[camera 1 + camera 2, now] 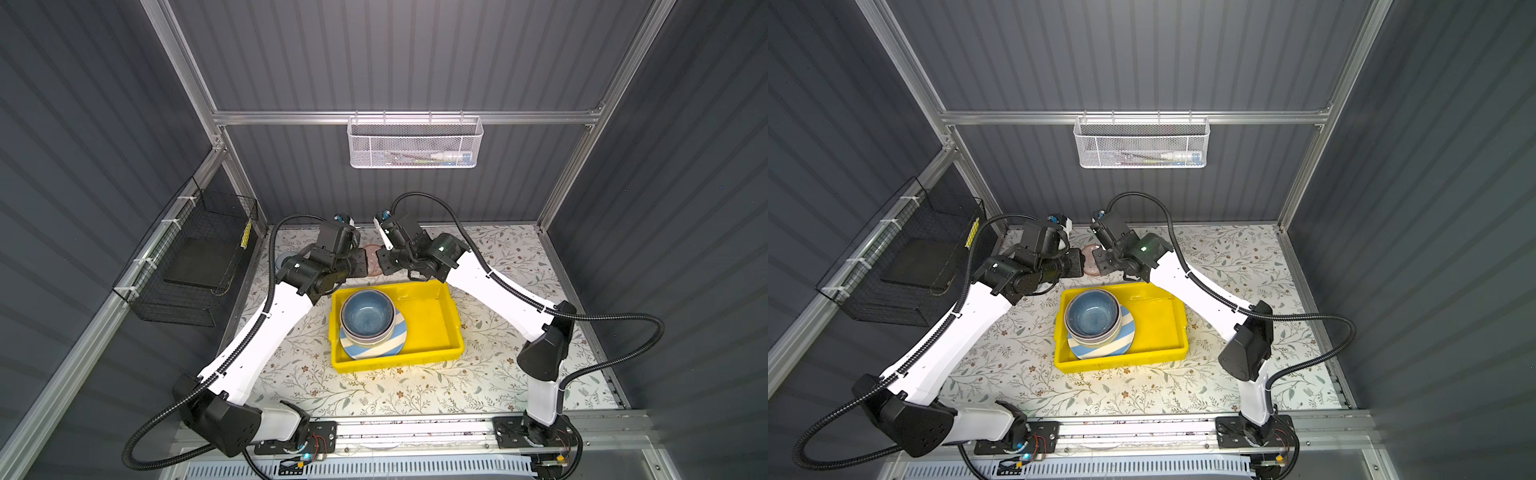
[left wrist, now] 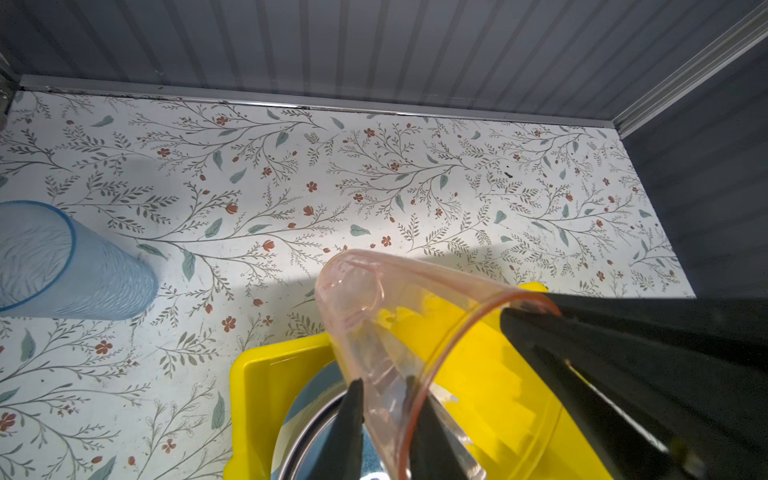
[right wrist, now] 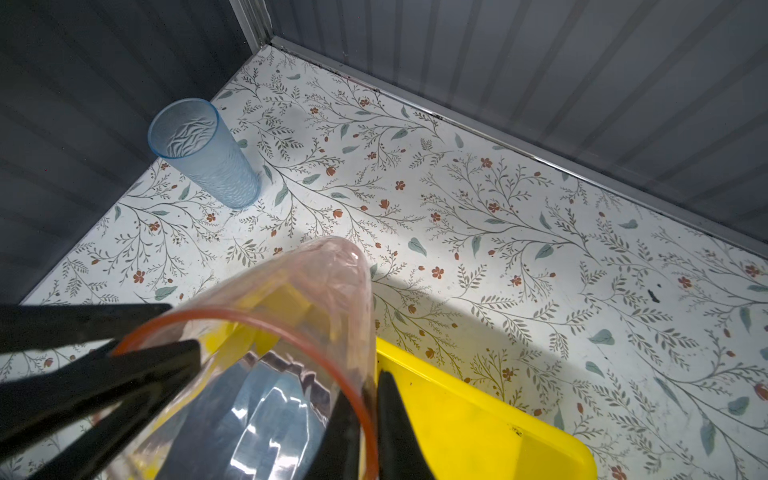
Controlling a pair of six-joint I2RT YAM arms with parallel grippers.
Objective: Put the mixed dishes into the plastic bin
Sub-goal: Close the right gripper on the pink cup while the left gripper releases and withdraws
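I have the pink tumbler (image 2: 374, 316) up off the table (image 1: 374, 395), hanging above the far rim of the yellow bin (image 1: 432, 328), caught between both my grippers. My right gripper (image 3: 365, 386) is pinched tight on its rim, one finger inside and one outside. My left gripper (image 2: 384, 380) straddles the wall on the opposite side with its fingers narrow, and I cannot tell whether they press it or stand clear of it. Done so far, by my reckoning: the blue-white striped plate (image 1: 374, 350) lies flat in the bin's left half in both top views, with a blue bowl (image 1: 368, 313) nested in a lilac bowl (image 1: 365, 338) on top of it. Left to do: this tumbler has to go down into the bin, where the bare right half looks roomy. The blue tumbler (image 3: 203, 153) stands upright near the table's far left corner, well apart from the bin. I see no other dishes out, though my arms hide part of the table.
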